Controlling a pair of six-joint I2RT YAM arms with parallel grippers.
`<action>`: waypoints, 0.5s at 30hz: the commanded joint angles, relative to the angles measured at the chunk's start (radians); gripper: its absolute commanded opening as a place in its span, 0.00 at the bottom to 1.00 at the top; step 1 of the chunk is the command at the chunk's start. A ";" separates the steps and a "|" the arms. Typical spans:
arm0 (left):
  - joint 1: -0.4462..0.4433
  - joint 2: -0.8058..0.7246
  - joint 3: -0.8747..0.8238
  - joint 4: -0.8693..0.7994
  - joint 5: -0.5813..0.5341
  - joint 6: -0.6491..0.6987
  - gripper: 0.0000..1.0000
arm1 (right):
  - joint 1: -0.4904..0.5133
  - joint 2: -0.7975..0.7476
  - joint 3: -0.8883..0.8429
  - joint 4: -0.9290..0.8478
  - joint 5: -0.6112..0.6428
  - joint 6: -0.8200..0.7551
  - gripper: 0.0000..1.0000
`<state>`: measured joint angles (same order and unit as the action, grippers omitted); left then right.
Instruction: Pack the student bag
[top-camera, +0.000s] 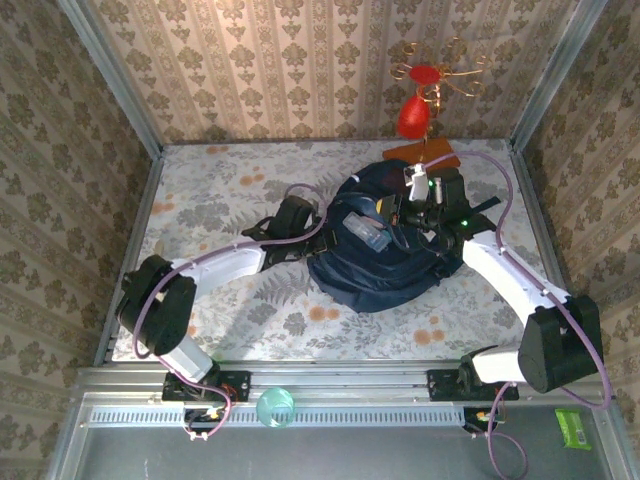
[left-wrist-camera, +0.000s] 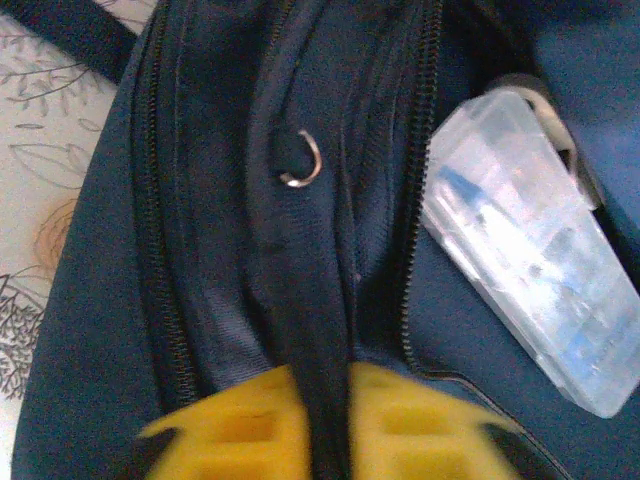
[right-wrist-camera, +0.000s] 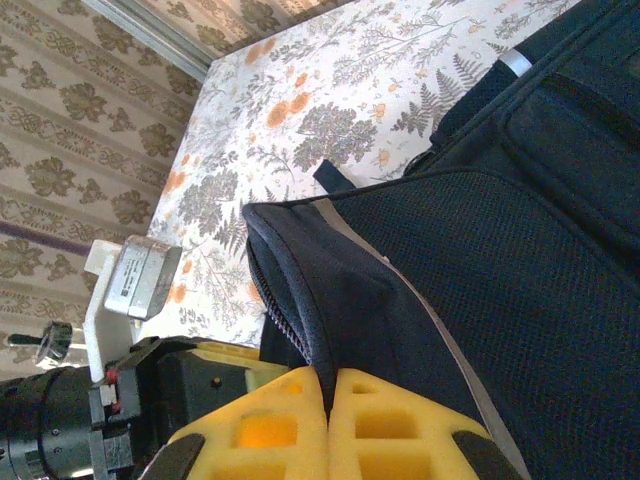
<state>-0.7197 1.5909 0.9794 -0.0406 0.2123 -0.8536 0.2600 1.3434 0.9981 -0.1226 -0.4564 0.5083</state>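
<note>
Mid-table, right of centre, the student bag (top-camera: 375, 270) lies on the floral table (top-camera: 210, 180) with its mouth unzipped. My left gripper (left-wrist-camera: 322, 405) is clenched on the fabric strip (left-wrist-camera: 300, 260) between the zip tracks. My right gripper (right-wrist-camera: 330, 400) is clamped on the rim at the other side. I judge this spreads the opening. A clear plastic case (left-wrist-camera: 530, 260) sits partway in the gap.
</note>
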 joint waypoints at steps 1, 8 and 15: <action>-0.002 -0.109 -0.014 0.059 0.095 0.010 0.00 | 0.013 -0.005 0.110 -0.028 0.001 -0.050 0.00; -0.003 -0.348 -0.045 0.133 0.172 -0.013 0.00 | 0.059 -0.004 0.255 -0.188 0.106 -0.185 0.00; -0.003 -0.533 -0.125 0.196 0.046 -0.024 0.00 | 0.133 0.117 0.386 -0.203 0.112 -0.181 0.00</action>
<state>-0.7181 1.1534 0.8585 -0.0246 0.2577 -0.8768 0.3702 1.4246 1.3254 -0.3588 -0.3725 0.3592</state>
